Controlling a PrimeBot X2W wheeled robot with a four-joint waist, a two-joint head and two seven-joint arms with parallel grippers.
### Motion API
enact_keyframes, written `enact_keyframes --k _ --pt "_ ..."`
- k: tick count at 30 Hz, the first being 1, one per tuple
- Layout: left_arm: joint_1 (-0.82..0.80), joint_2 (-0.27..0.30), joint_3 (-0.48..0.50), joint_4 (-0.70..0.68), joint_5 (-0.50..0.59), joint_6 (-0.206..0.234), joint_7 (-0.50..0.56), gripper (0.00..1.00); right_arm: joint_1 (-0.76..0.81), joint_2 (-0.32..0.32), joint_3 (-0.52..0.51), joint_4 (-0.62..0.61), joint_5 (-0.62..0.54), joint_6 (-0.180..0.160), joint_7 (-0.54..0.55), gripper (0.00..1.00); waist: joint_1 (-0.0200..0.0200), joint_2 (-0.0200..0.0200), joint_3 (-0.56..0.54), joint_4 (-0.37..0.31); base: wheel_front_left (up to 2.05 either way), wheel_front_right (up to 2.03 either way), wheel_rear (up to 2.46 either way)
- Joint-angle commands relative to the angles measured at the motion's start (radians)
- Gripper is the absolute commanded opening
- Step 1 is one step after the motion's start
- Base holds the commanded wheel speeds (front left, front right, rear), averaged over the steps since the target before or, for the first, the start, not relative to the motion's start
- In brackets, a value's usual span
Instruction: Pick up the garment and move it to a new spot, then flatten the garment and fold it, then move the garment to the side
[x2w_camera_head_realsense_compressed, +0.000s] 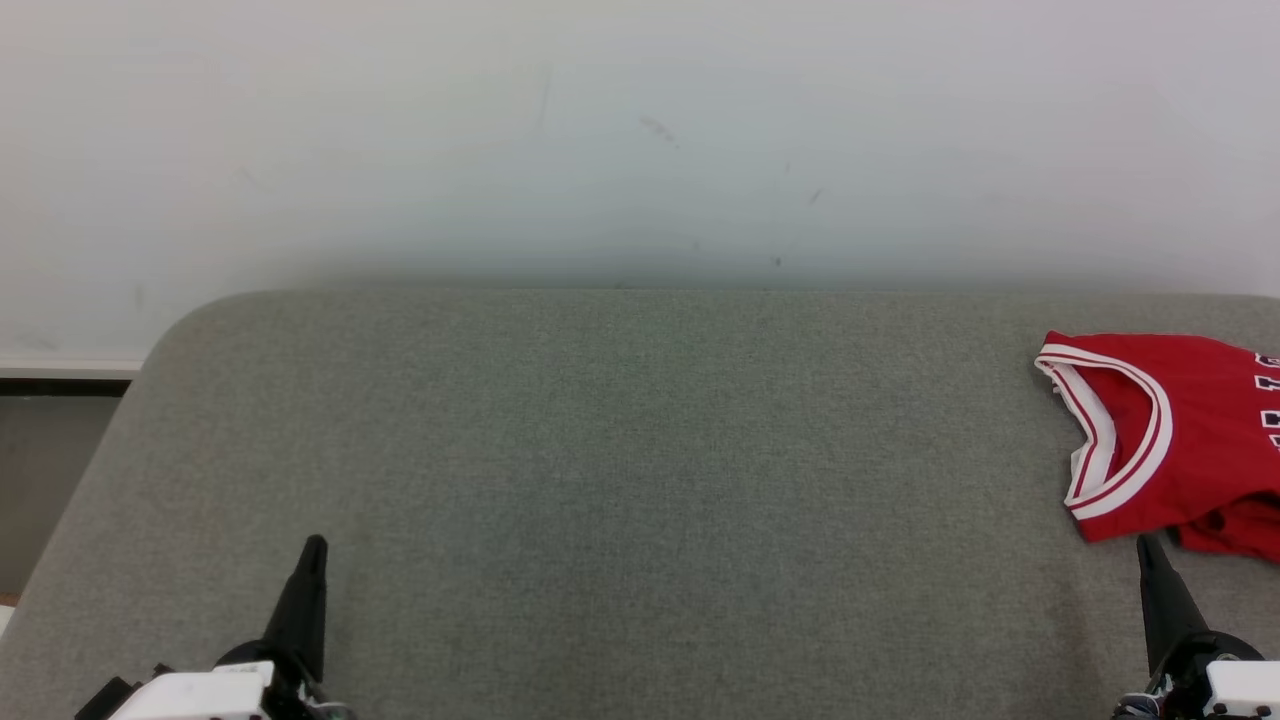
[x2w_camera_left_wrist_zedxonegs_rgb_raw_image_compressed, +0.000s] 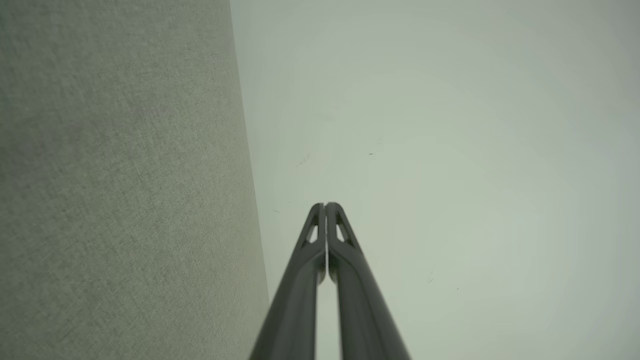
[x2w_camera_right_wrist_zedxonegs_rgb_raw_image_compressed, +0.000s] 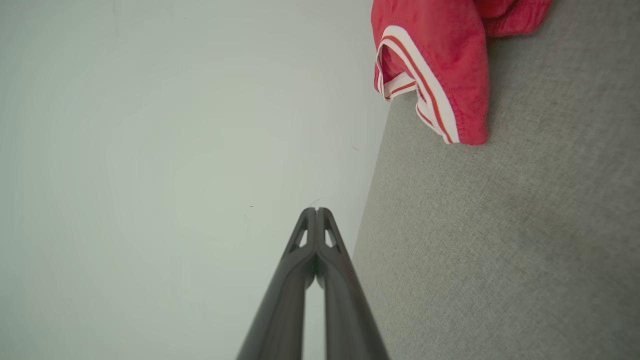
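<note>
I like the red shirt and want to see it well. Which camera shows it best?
The head view: the red shirt lies on the grey surface with its white-trimmed opening and white letters showing, though the picture's edge cuts it. The right wrist view catches one trimmed corner. The left wrist view faces grey surface and wall.

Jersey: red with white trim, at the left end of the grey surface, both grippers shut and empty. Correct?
Wrong side. The head view shows the jersey at the right end of the grey surface, near the right gripper. The rest holds: red with white trim, right gripper and left gripper shut and empty.
</note>
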Motion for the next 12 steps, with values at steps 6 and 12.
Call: enact_keyframes --k 6,12 --pt "-0.010 0.007 0.002 0.000 -0.014 -0.007 0.003 0.00 -0.013 0.000 -0.004 -0.003 0.002 0.000 0.004 0.00 0.0000 0.0000 0.000 0.000 0.00 0.00 0.00" --pt "-0.010 0.007 0.002 0.000 -0.014 -0.007 0.003 0.00 -0.013 0.000 -0.004 -0.003 0.002 0.000 0.004 0.00 0.0000 0.0000 0.000 0.000 0.00 0.00 0.00"
